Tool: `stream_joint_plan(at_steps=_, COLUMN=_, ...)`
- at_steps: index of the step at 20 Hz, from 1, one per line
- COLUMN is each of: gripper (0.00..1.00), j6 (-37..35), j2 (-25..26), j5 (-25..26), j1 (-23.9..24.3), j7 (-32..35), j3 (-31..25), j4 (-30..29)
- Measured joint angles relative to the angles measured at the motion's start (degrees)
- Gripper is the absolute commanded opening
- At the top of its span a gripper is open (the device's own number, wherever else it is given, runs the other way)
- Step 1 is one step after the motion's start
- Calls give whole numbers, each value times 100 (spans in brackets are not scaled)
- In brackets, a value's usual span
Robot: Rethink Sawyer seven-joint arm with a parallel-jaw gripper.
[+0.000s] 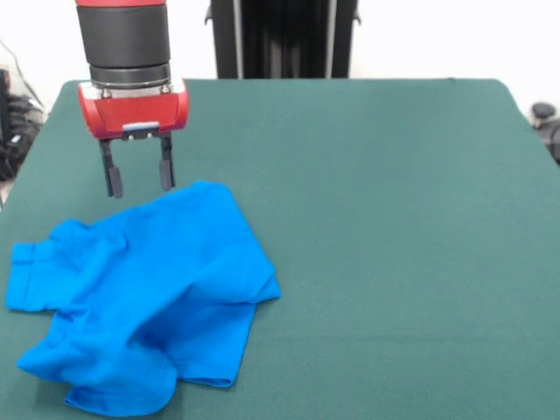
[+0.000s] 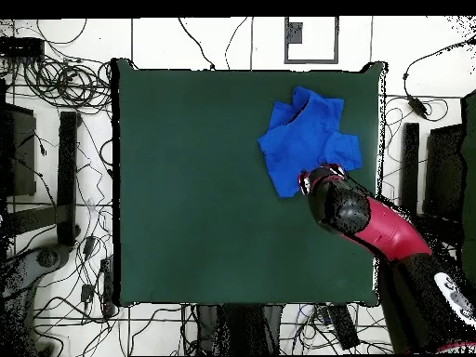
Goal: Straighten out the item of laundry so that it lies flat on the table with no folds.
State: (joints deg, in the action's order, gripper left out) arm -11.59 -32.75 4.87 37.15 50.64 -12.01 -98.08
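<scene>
Gripper [image 1: 139, 177] held above tabletop [image 1: 394, 219], fingers [image 1: 114, 179] apart, empty, just beside crumpled blue T-shirt [image 1: 144, 289].
Risk judged: 2 layers pinched together at folded edge, creases dragged rather than opened.

Hand [image 1: 139, 178] raised, fingers [image 1: 114, 179] apart, empty.

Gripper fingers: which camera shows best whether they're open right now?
Front view: the gripper hangs open and empty just beyond the T-shirt. Overhead, the arm covers its own fingers.
</scene>
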Motion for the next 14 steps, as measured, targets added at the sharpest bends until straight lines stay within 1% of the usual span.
stream_joint_plan(at_steps=4, gripper=100, j6=-356, j2=13, j5=-65, j1=-235, j7=0, j3=359, j4=172)
stream_joint_plan(at_steps=6, gripper=100, j6=-769, j2=10, j5=-115, j1=-417, j7=0, j3=627, j4=331)
stream_joint_plan(at_steps=10, gripper=100, j6=-1274, j2=9, j5=-170, j1=-568, j7=0, j3=868, j4=525)
stream_joint_plan(at_steps=14, gripper=100, j6=-1481, j2=10, j5=-196, j1=-626, j7=0, j3=981, j4=653)
